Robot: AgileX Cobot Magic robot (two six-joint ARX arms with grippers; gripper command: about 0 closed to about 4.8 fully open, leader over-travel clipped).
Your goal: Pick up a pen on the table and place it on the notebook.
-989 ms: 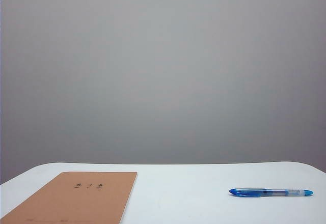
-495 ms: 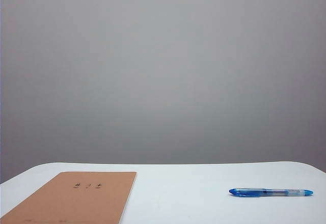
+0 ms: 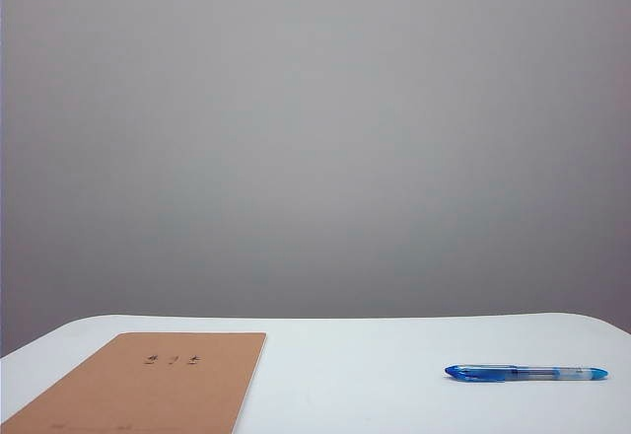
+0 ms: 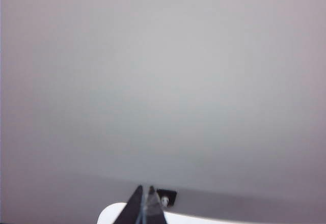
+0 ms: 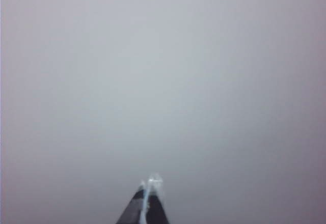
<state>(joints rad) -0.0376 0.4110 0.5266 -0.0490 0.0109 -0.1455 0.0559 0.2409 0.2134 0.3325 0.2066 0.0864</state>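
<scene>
The blue translucent pen [image 3: 525, 373] lies flat on the white table [image 3: 355, 375] at the right, its darker thick end toward the middle. The tan notebook [image 3: 148, 383] lies flat at the left front, small dark characters on its cover. Neither gripper shows in the exterior view. In the left wrist view my left gripper [image 4: 144, 189] has its two dark fingers pressed together, empty, pointing at the grey wall above a table corner [image 4: 109, 215]. In the right wrist view my right gripper [image 5: 148, 184] is shut and empty, facing only grey wall.
A plain grey wall [image 3: 315, 138] stands behind the table. A small dark fitting [image 4: 166, 197] shows on the wall just past the left gripper's tip. A stretch of bare white tabletop lies between notebook and pen.
Pen and notebook stay where they were in the exterior view; no arm has entered that view.
</scene>
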